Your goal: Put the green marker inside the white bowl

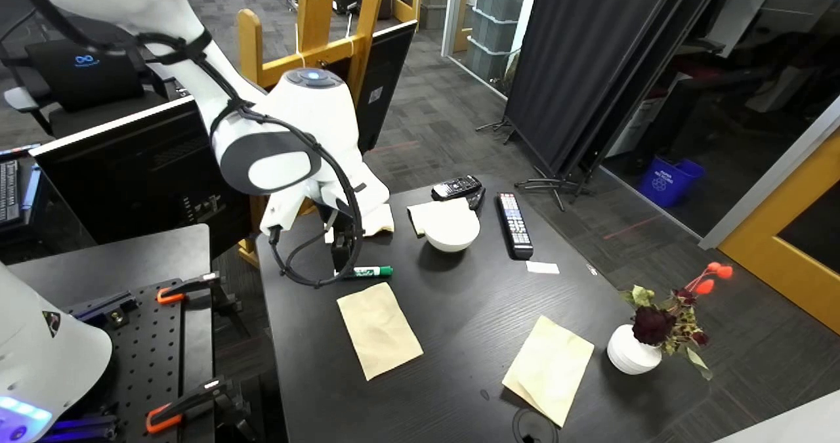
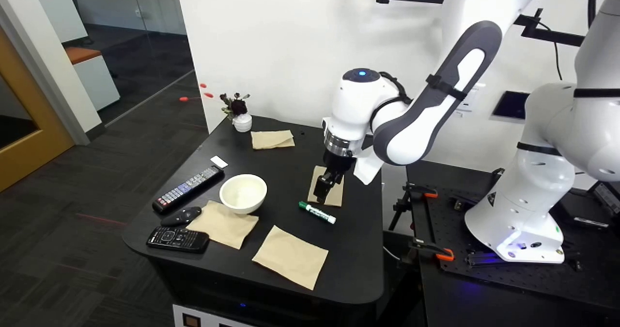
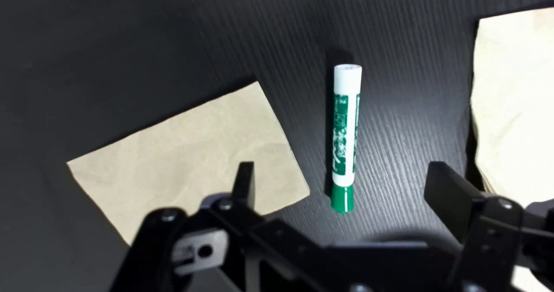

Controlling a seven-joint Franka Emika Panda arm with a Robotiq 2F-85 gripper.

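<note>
Nearest, the gripper point(image 3: 342, 175) hangs above the dark table point(image 2: 286, 181), its fingers point(image 3: 448, 197) set wide apart and clasping nothing. Below, the green marker point(image 3: 346, 127) lies flat on the table; in the wrist view it runs lengthwise between the fingers, so that closing should pinch across its barrel, probably toward the cap point(image 3: 342, 200). Farther off, the white bowl point(image 2: 243, 194) stands upright, mouth up to receive it; whether its foot meets the brown paper point(image 2: 223, 227) near it, I cannot tell from here. Beyond lies the long remote point(image 2: 189, 190), likely outside any direct carrying path.

One marker point(image 3: 345, 132), one bowl point(image 2: 243, 194), three remotes point(image 2: 189, 189)
</note>
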